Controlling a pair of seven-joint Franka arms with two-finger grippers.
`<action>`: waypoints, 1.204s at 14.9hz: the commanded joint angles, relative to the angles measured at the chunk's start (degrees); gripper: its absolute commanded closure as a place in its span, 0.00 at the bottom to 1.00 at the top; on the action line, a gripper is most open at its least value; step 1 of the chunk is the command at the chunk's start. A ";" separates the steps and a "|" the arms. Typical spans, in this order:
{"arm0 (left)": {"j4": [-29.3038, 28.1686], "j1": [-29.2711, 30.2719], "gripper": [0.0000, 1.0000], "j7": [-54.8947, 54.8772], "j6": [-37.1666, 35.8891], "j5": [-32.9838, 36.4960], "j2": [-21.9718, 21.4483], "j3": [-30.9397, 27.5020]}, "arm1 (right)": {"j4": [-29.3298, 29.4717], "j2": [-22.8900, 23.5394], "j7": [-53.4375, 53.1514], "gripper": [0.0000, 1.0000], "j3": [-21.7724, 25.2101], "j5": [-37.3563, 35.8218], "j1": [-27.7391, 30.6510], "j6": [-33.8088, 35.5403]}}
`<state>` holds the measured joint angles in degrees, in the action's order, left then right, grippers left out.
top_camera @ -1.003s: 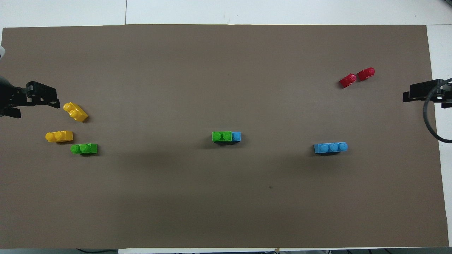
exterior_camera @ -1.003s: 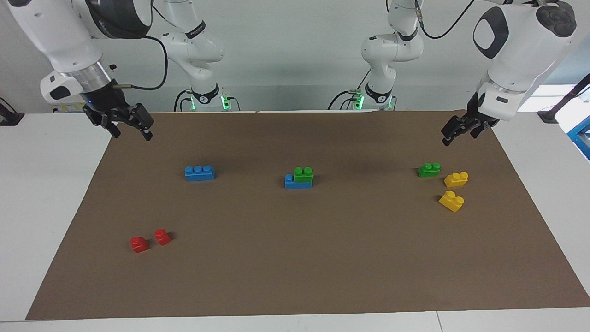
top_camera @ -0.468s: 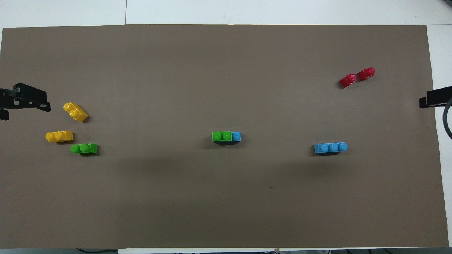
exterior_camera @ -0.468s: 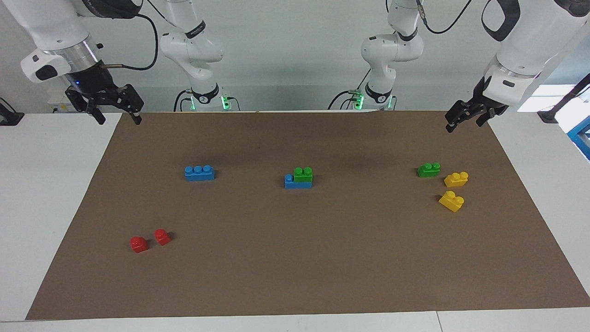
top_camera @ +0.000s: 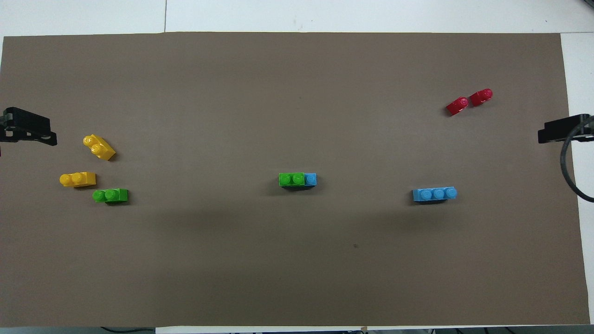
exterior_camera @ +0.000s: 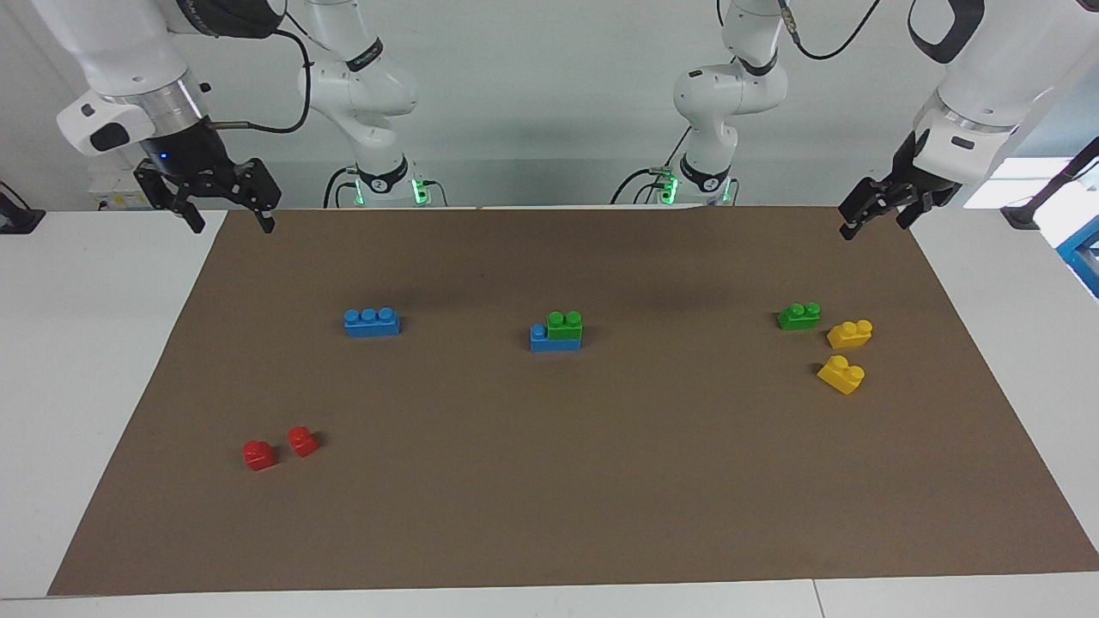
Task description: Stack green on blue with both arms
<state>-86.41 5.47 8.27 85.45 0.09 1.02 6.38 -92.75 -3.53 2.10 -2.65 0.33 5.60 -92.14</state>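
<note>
Bricks sitting on a brown paper mat (exterior_camera: 549, 515) while both grippers are hanging raised and empty over its corners nearest the robots.

Left gripper (exterior_camera: 874, 212) and right gripper (exterior_camera: 225, 206) are both showing fingers spread wide, gripping nothing. At the mat's middle, a small bright green plastic two-stud brick (exterior_camera: 564, 325) is sitting on a long bright blue plastic brick (exterior_camera: 555, 340), leaving one blue stud bare. A second green two-stud brick (exterior_camera: 798, 316) is lying loose toward the left arm's end, just beside two yellow two-stud bricks (exterior_camera: 848, 333); reaching for it is risking a nudge to those neighbours. A second blue three-stud brick (exterior_camera: 372, 322) is lying toward the right arm's end; pressing green on off-centre is likely tipping or sliding it.
</note>
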 commanded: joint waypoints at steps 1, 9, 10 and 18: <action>-0.07 1.21 0.00 -0.98 -1.77 -0.45 -2.68 1.09 | -2.79 -2.10 0.45 0.00 -0.16 -1.38 -0.24 -0.93; -4.29 2.71 0.00 -3.26 0.95 -0.71 -5.06 2.68 | -4.19 -2.62 2.47 0.00 -0.16 -1.38 -0.24 -0.67; -4.29 2.71 0.00 -3.26 0.69 -0.71 -5.15 2.68 | -4.28 -2.71 3.43 0.00 -0.16 -1.38 -0.15 -0.76; -4.81 2.71 0.00 -7.13 0.16 -0.80 -5.32 2.59 | -4.46 -2.97 6.61 0.00 -0.16 -1.38 0.29 -0.76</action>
<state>-89.08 6.69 3.24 84.92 0.10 -2.74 8.17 -95.14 -4.68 7.26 -2.49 0.31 5.35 -92.14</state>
